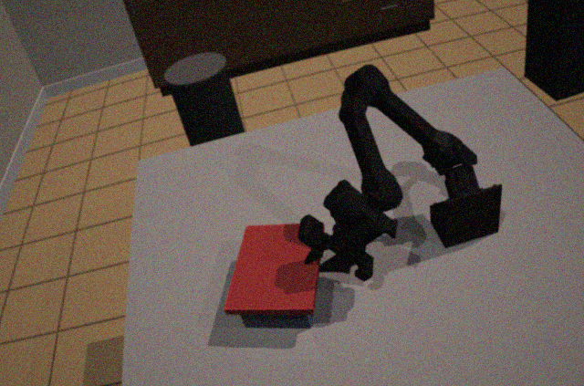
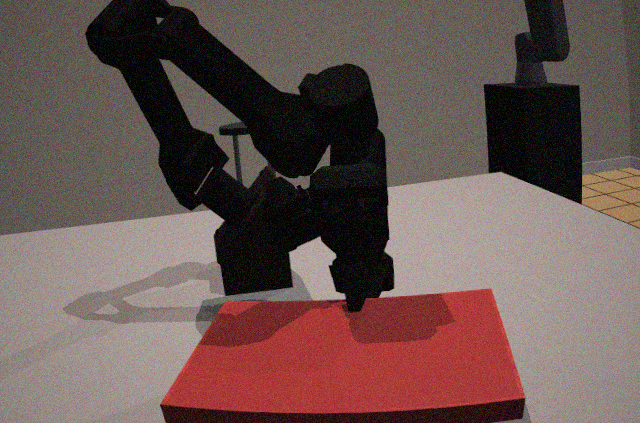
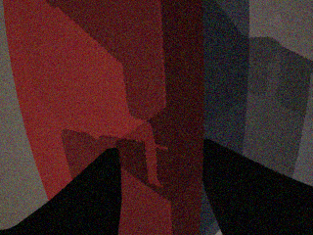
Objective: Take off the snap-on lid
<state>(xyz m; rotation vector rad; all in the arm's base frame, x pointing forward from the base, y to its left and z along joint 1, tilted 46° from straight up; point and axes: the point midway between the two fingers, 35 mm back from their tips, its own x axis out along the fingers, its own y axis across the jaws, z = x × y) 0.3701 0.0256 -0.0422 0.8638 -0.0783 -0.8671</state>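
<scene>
The red lid point(image 1: 268, 273) point(image 2: 330, 371) point(image 3: 68, 83) lies level on the storage box, top face up. The dark blue box point(image 1: 278, 320) point(image 3: 225, 98) shows below the lid's front edge in the top view and beside the lid's dark red rim in the wrist view. My gripper point(image 1: 315, 265) point(image 3: 158, 155) is shut on the lid's edge on the side toward the arm's base. One finger is on the lid's top side, the other outside the rim. The outer fingertip is hidden behind the lid in the exterior view. Whether the rim is still snapped down there cannot be told.
The box stands on the pale table point(image 1: 188, 212) point(image 2: 516, 242). The arm's base point(image 1: 466, 219) point(image 2: 255, 265) stands beyond the gripped side. A round dark stool-like object point(image 1: 207, 108) and a brown cabinet point(image 1: 283, 9) are beyond the table's edge.
</scene>
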